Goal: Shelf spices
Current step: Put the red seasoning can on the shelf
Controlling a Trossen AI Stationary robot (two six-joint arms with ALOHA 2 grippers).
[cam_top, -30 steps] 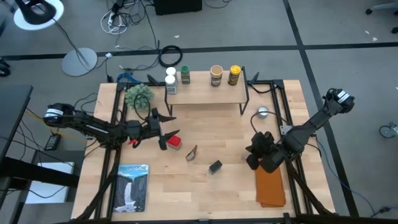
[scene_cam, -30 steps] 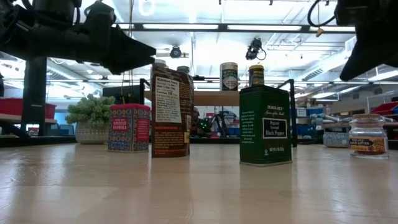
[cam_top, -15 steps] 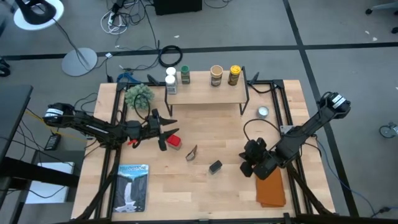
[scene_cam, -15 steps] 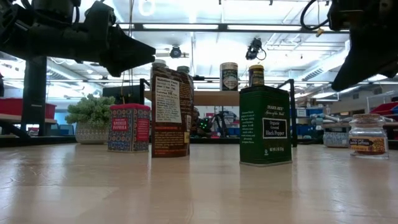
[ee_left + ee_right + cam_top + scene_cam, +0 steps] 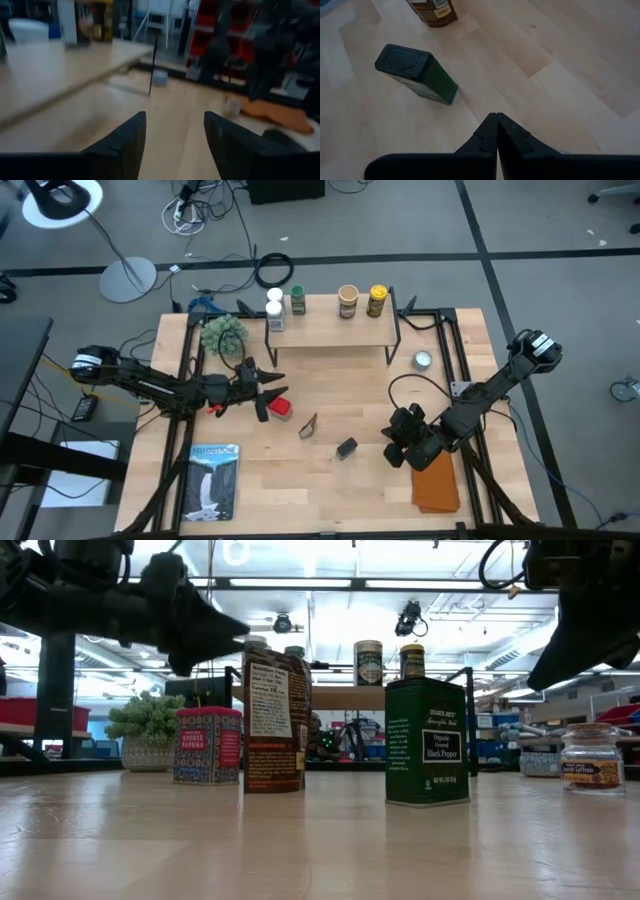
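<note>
We see the green pepper tin (image 5: pixel 427 741) upright mid-table, the brown packet (image 5: pixel 274 718) beside it, a red tin (image 5: pixel 281 407) just beside our left gripper (image 5: pixel 262 392), whose fingers are parted and empty. Our right gripper (image 5: pixel 496 131), clenched, hangs near the pepper tin. Five jars stand on the shelf (image 5: pixel 330 330).

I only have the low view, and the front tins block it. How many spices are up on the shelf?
Observer: Five stand on the shelf: two white-capped jars, green-capped jar, tan canister, yellow-capped jar.
Operator: Is the right gripper holding anything?
Observer: No. The right gripper is shut and empty, short of the green tin.
Operator: And the left?
Observer: The left gripper is open, with nothing between its fingers.
</note>
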